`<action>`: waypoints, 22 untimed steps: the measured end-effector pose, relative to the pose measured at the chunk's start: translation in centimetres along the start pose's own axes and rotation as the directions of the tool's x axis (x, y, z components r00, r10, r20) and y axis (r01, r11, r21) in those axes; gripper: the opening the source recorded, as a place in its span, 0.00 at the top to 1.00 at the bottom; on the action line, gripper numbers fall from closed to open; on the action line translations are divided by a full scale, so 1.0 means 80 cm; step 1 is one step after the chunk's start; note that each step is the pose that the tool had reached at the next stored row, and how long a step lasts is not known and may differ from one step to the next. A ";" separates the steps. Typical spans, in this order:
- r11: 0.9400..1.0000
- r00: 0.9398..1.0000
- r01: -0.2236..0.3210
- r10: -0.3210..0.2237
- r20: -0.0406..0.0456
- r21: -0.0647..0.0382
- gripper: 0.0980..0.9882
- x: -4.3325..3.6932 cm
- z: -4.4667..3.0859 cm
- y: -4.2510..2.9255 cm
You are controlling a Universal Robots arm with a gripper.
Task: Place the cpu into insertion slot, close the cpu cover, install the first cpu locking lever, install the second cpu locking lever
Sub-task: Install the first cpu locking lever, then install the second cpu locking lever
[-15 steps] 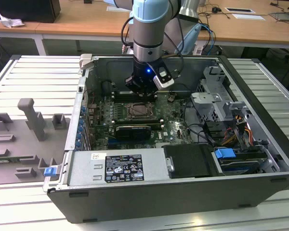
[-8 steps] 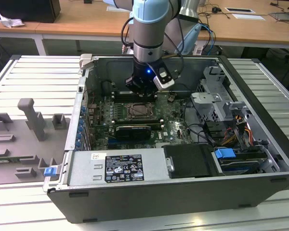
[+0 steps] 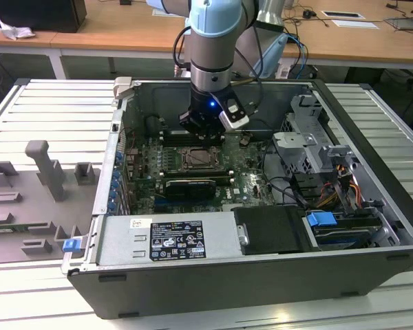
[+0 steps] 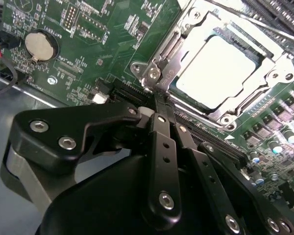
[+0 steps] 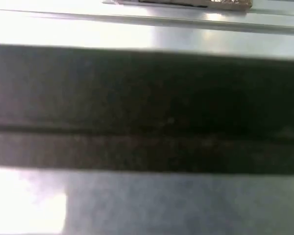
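CPU (image 4: 218, 71) is seen seated in the insertion slot (image 4: 264, 49), framed by the cpu cover (image 4: 188, 27). The gripper (image 4: 159, 105) is held just beside the socket, fingers narrowed together. The open computer case (image 3: 372, 261) is set on a slatted metal table (image 3: 48, 110); wooden desks (image 3: 351, 38) are seen behind.

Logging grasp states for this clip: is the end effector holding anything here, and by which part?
Nothing is held. The end effector is closed with its tips at the hinge corner of the cpu cover, which lies over the cpu.
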State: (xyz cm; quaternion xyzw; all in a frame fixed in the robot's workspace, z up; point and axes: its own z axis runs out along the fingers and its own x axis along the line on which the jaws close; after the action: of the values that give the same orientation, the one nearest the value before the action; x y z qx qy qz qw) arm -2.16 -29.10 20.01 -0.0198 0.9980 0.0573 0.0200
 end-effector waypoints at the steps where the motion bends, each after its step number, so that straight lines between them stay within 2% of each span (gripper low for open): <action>1: 1.000 1.000 0.000 0.000 0.000 -0.006 0.99 0.000 0.0000 0.0000; 2: 1.000 1.000 0.000 0.000 0.000 -0.009 0.99 0.000 0.0000 0.0000; 5: 1.000 1.000 0.000 0.000 0.001 -0.011 0.99 0.000 -0.0014 0.0004; 10: 1.000 1.000 0.000 0.000 0.000 -0.010 0.99 0.000 -0.0104 0.0012; 15: 1.000 1.000 0.000 0.000 0.000 -0.010 0.99 0.000 -0.0117 -0.0062; 22: 1.000 1.000 0.000 0.000 0.000 -0.010 0.99 0.000 -0.0122 -0.0107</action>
State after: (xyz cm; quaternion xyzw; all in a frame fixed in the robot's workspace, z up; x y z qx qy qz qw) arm -2.17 -30.06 20.88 -0.0197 0.9976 0.0625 0.0201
